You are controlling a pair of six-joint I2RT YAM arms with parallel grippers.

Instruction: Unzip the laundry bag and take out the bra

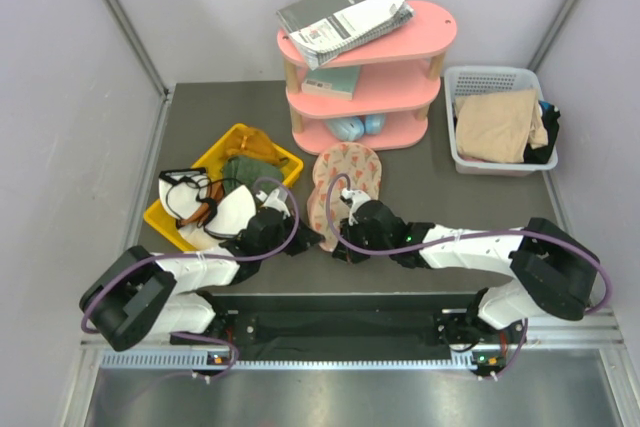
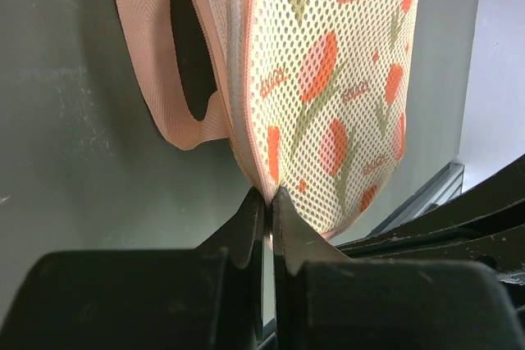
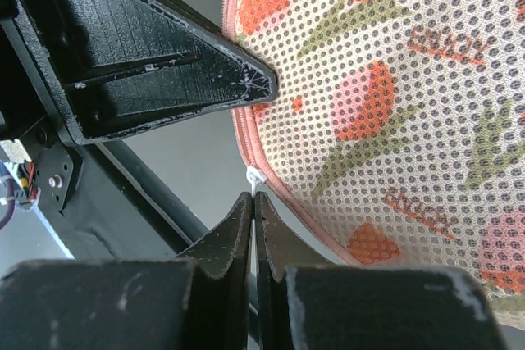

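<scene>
Both arms reach forward from the near edge of the table (image 1: 450, 209) and meet at the near end of the laundry bag (image 1: 346, 179), which lies flat on the dark surface. The left gripper (image 2: 267, 201) is clamped on that near tip, its two black fingers (image 2: 246, 231) pressed together with the pink-trimmed seam pinched between them. Just to the right of it, the right gripper (image 3: 253, 201) is closed too, nipping the small white zipper pull (image 3: 255, 176) at the bag's trimmed edge (the zip line running on past the pull looks closed). The mesh face of the bag shows its red-and-green print in both wrist views, and the pink loop strap (image 2: 162, 79) hangs off the bag's left side. Left of the bag stands a yellow bin (image 1: 270, 145) holding mixed items. Beyond the bag is a pink three-tier shelf (image 1: 422, 33) with books (image 1: 345, 15) stacked on top. Right of the bag and farther back sits a white lattice basket (image 1: 495, 74) holding a beige cloth (image 1: 495, 123).
</scene>
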